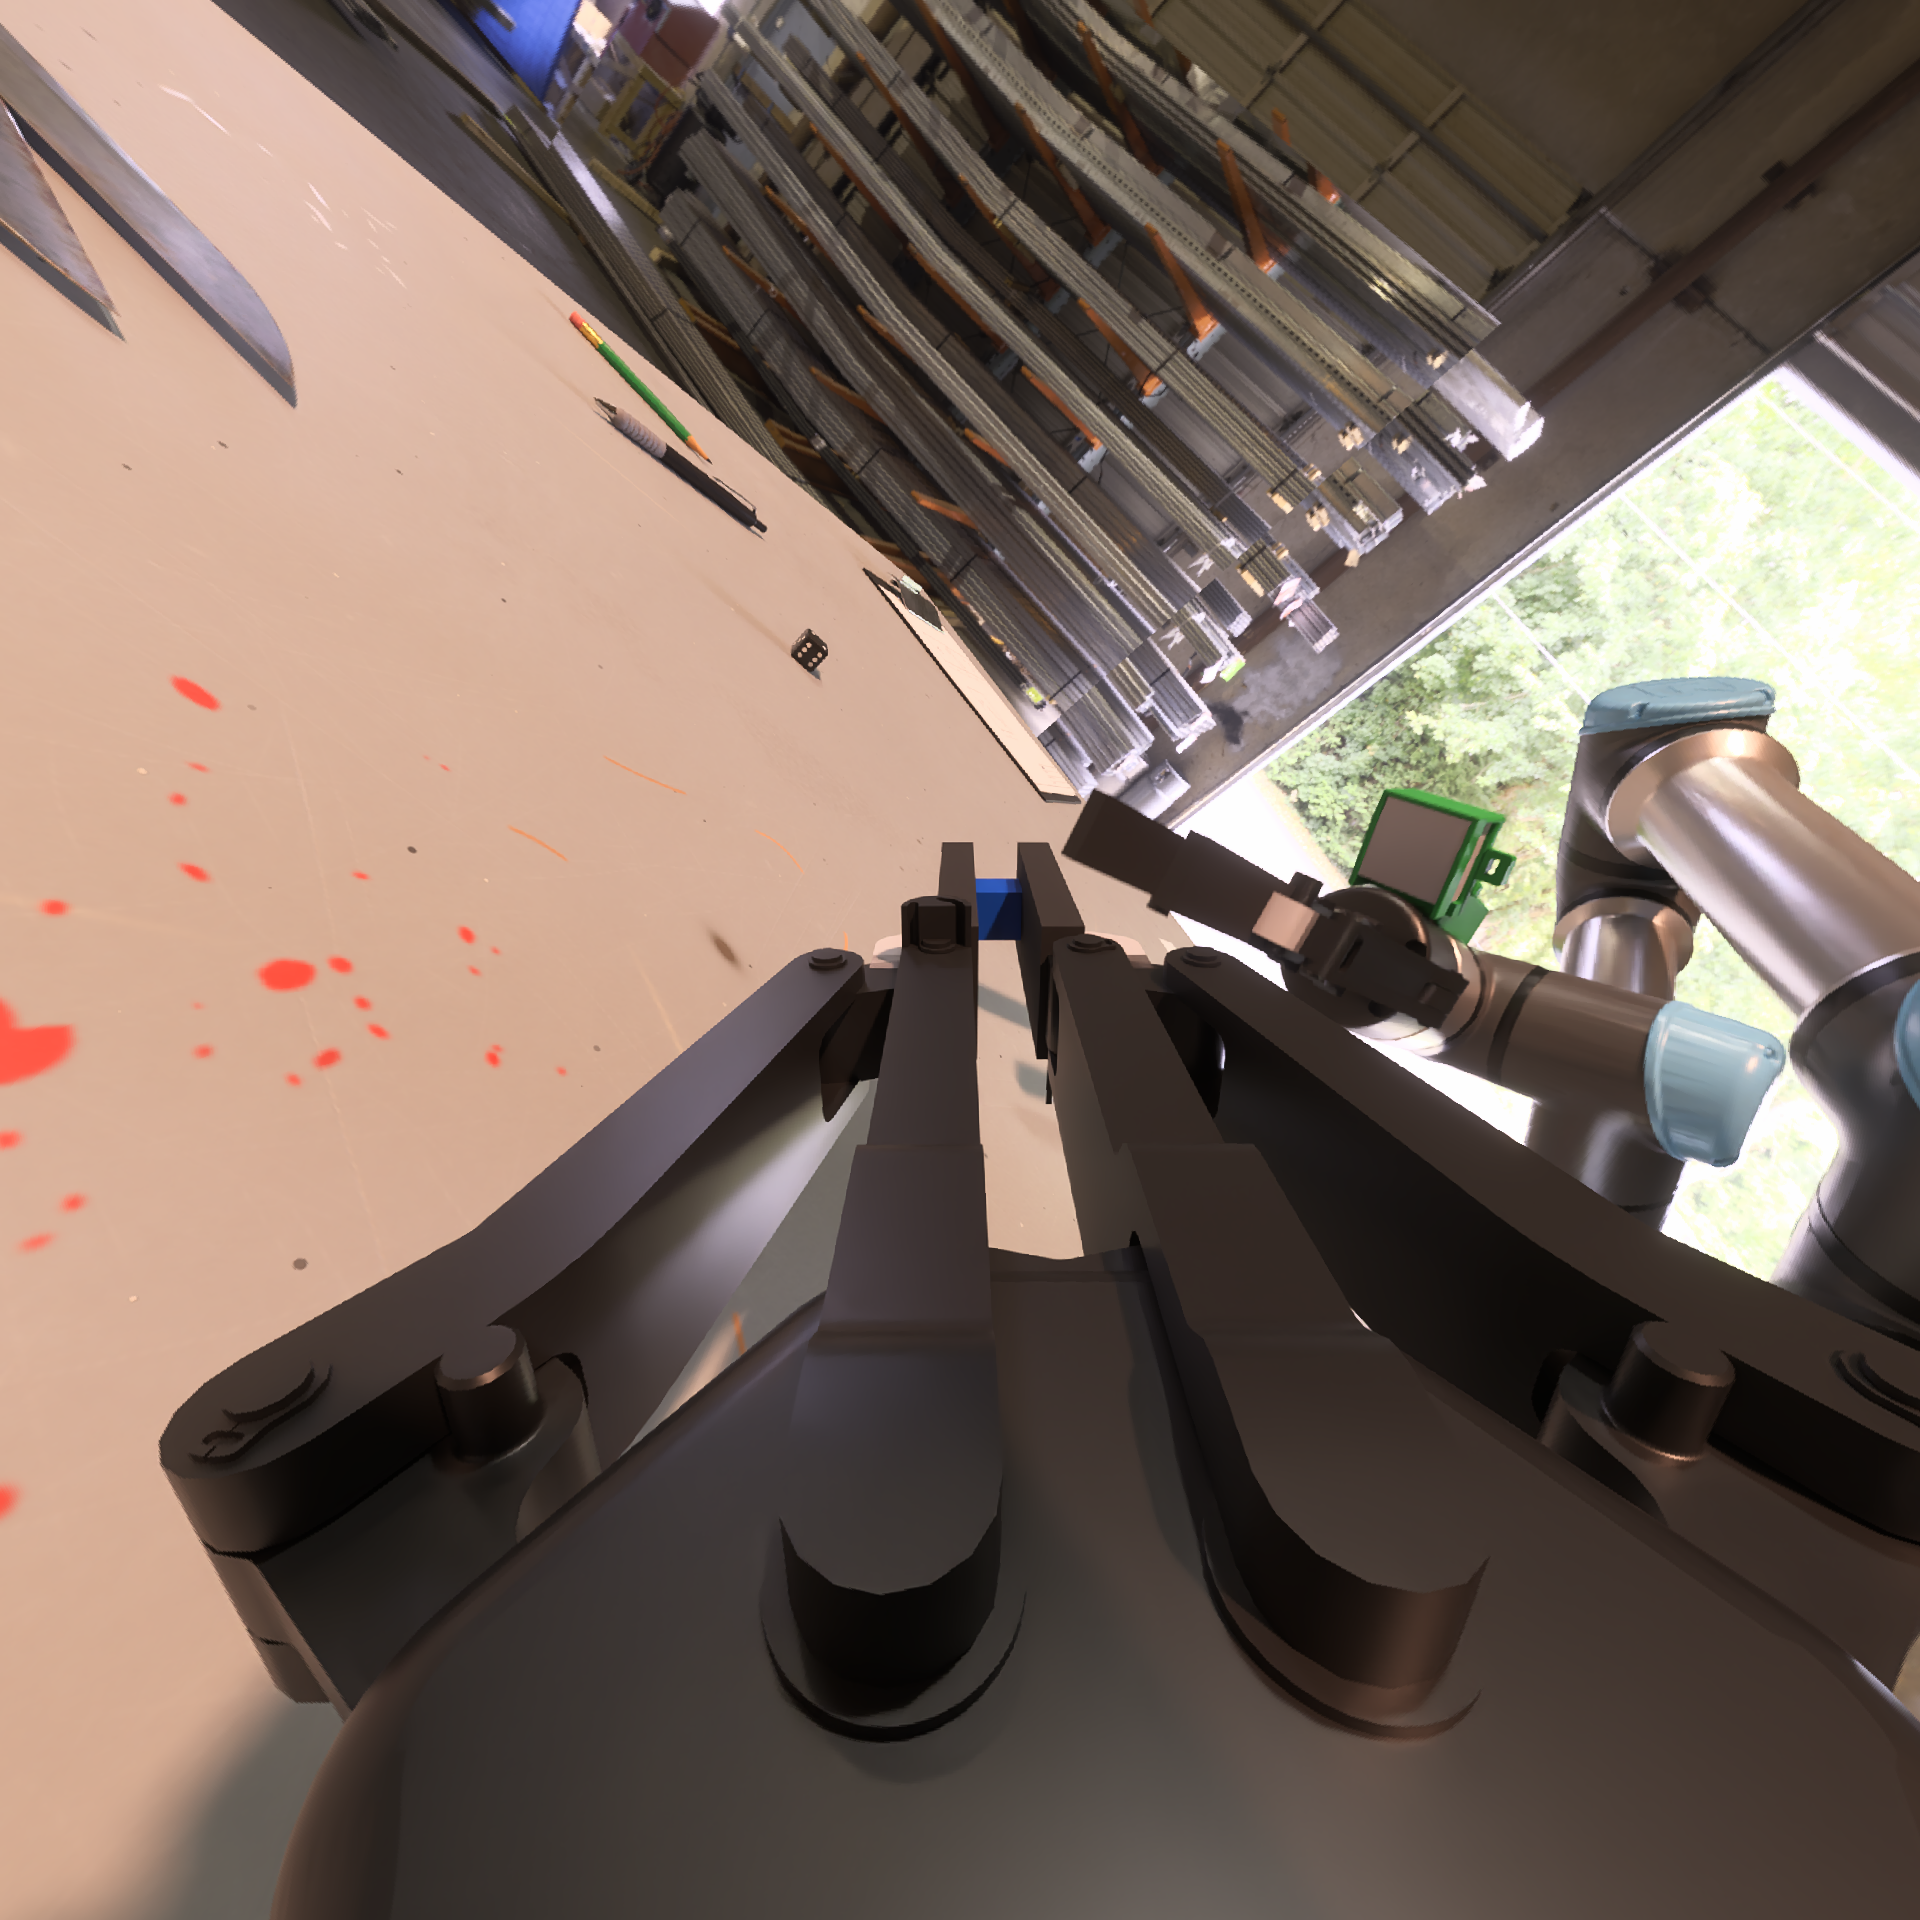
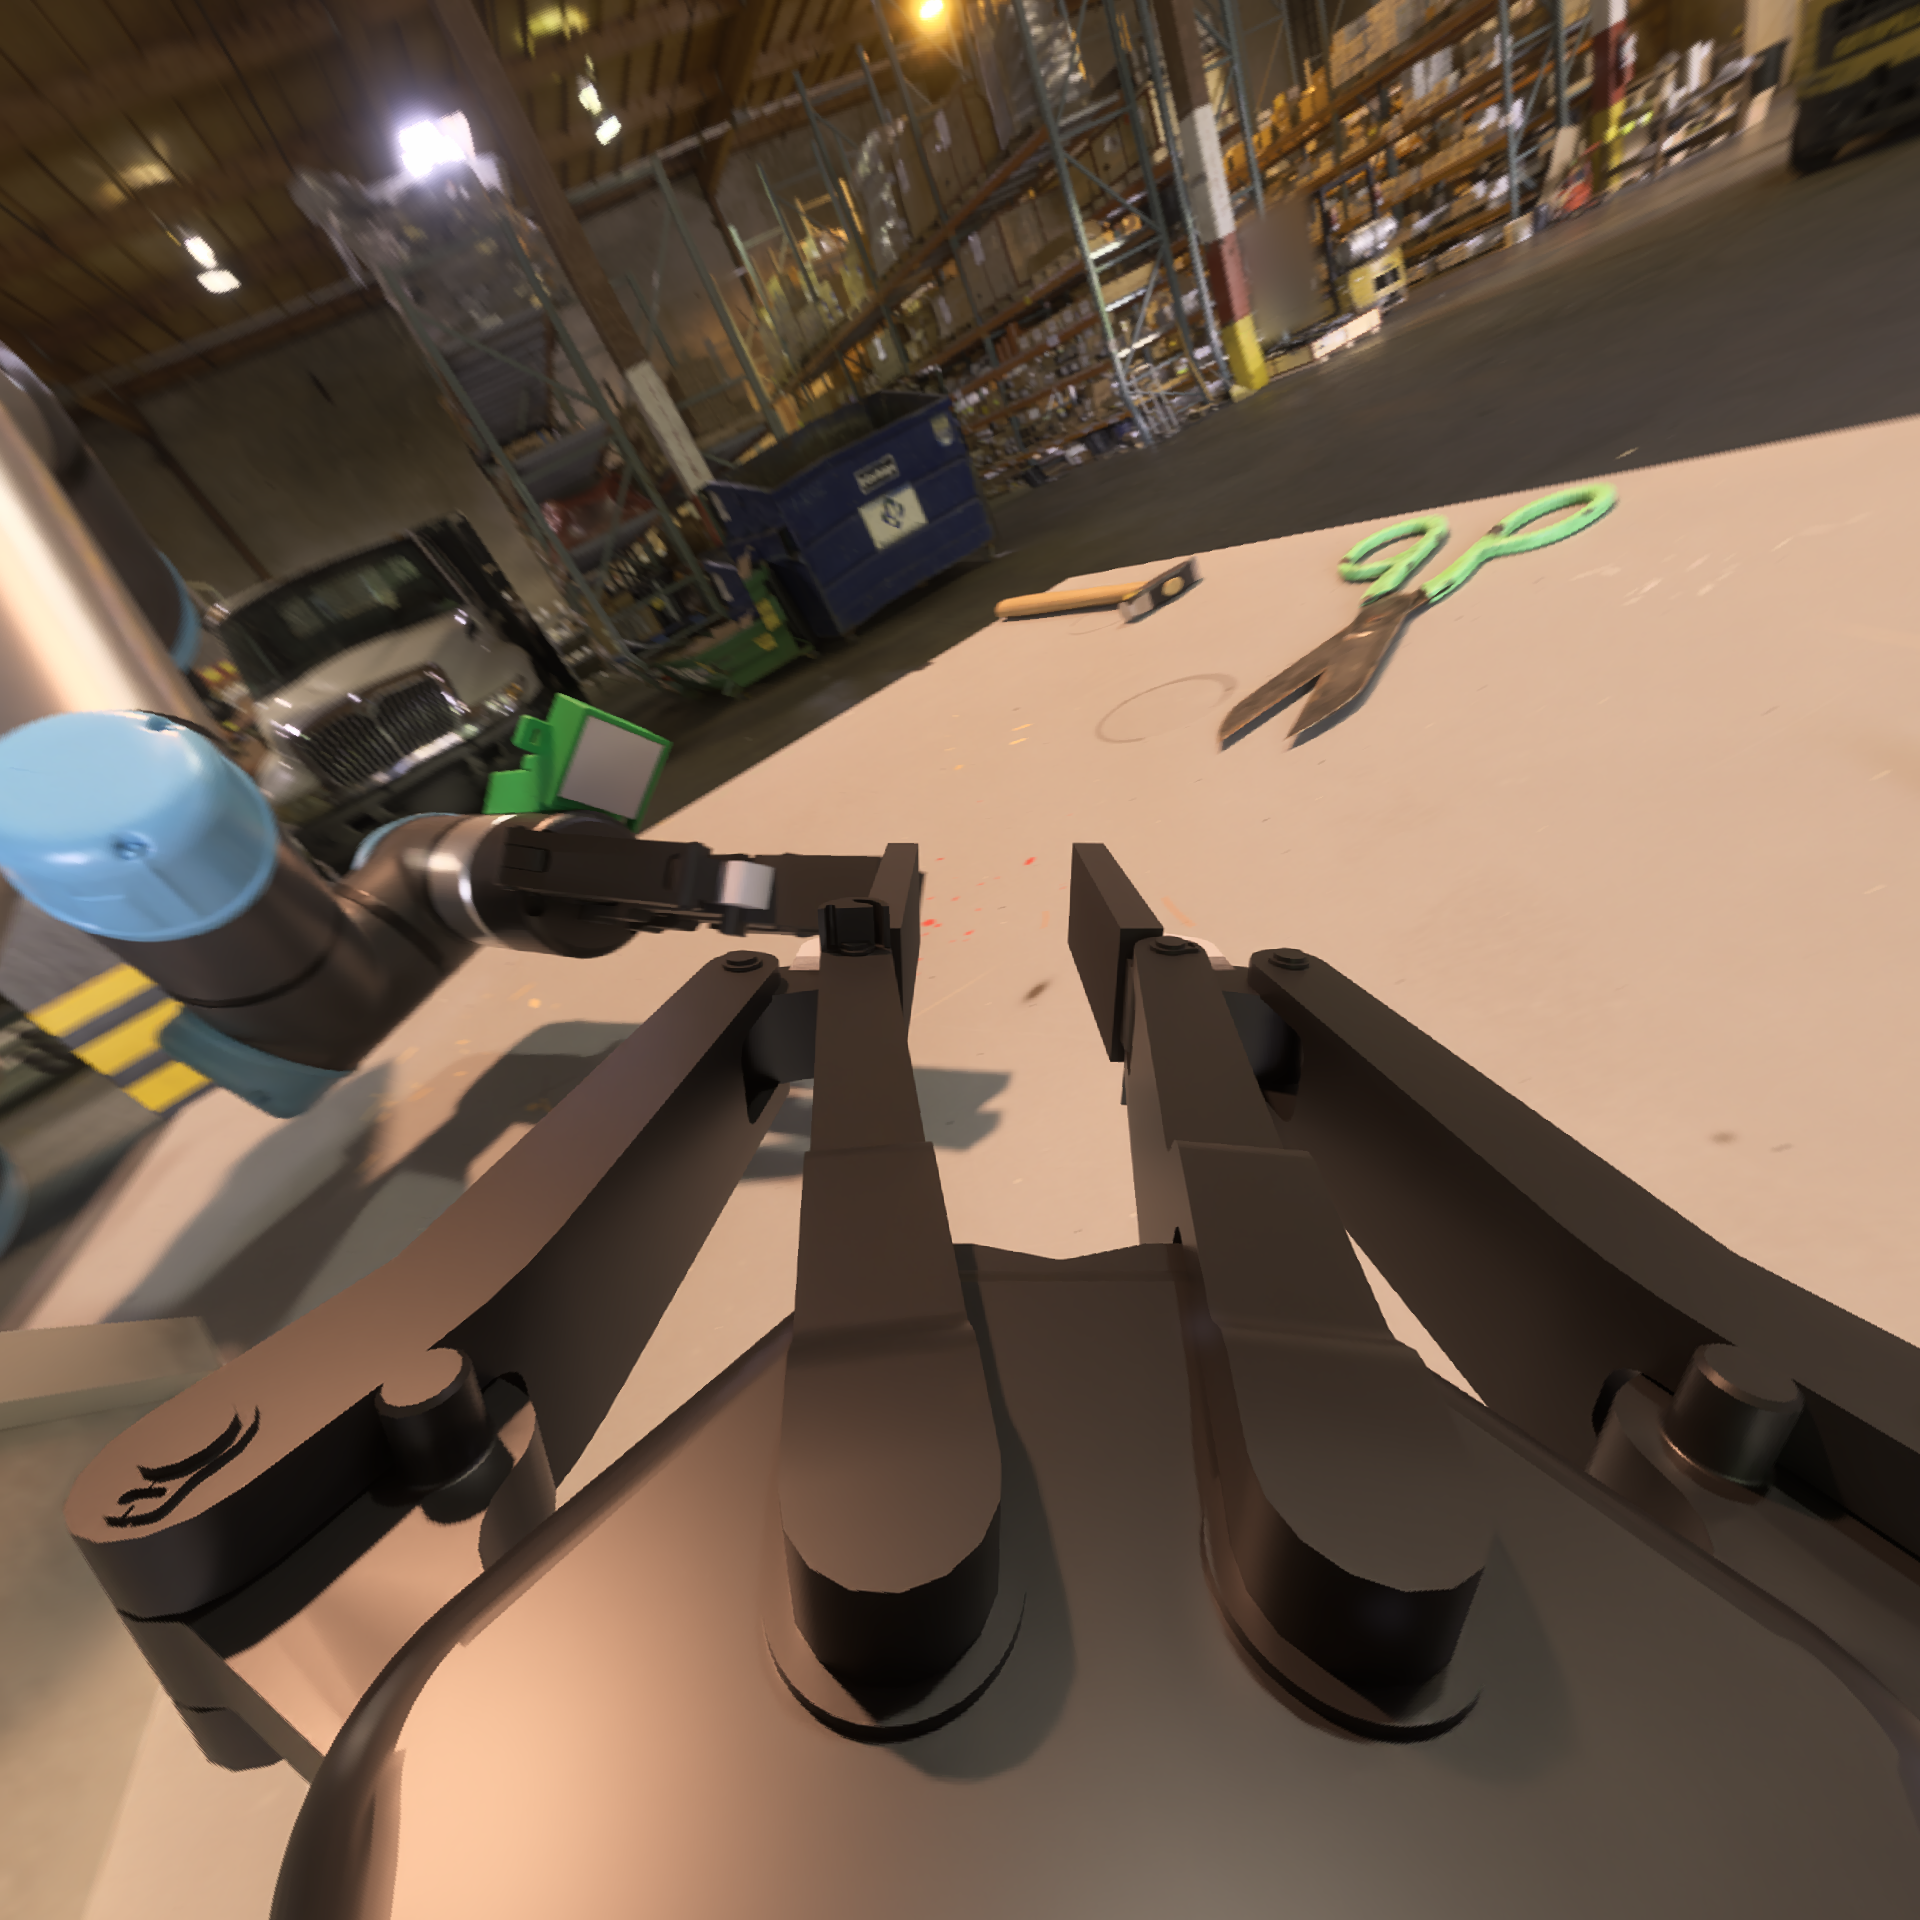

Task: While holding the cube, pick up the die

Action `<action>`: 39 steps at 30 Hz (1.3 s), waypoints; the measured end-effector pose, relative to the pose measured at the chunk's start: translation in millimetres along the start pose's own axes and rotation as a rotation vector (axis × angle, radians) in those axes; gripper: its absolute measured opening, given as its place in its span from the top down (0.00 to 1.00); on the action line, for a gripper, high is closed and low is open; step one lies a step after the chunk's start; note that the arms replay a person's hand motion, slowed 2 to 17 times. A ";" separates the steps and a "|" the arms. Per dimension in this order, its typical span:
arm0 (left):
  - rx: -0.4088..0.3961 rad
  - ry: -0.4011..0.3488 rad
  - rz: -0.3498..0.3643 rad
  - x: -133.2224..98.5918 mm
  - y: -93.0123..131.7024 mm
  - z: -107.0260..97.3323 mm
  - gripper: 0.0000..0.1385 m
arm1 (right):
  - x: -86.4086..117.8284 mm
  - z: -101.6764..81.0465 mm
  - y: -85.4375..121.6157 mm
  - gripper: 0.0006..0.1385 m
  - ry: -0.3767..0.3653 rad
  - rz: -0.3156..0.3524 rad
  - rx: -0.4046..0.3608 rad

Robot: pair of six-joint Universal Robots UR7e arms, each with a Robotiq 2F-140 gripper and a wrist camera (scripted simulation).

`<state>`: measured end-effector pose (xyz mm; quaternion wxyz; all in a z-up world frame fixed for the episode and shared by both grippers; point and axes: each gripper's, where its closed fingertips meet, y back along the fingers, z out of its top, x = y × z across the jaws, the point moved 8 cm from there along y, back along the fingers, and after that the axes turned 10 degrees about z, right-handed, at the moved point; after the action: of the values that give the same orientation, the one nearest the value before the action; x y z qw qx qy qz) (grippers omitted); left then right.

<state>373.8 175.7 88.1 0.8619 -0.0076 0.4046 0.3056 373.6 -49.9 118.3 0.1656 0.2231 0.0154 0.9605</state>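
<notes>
In the left wrist view my left gripper is shut on a small blue cube, held just above the tan table. The die, black with white pips, lies on the table farther ahead and slightly left, near the table's far edge. My right gripper is open and empty, low over the table. It also shows in the left wrist view, just right of my left fingertips. The die and the cube are not seen in the right wrist view.
A green pencil and a dark pen lie beyond the die. Green-handled scissors and a hammer lie far ahead of the right gripper. Red paint spots mark the table. The left arm reaches in beside my right gripper.
</notes>
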 end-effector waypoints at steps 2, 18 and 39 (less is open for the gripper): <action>-0.002 0.002 0.000 -0.1 0.4 0.0 0.92 | -6.7 11.1 3.9 0.69 0.047 -0.046 0.025; 0.025 0.039 -0.014 -2.5 7.9 -3.3 0.92 | -125.5 70.5 20.8 0.66 0.492 -0.456 0.438; 0.008 0.055 -0.001 2.4 17.0 -0.6 0.92 | -230.6 85.9 16.8 0.65 0.343 -0.445 0.643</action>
<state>365.5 190.6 89.9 0.8508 -0.0129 0.4292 0.3030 600.6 -144.5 99.7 0.2858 0.0916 0.3890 0.8710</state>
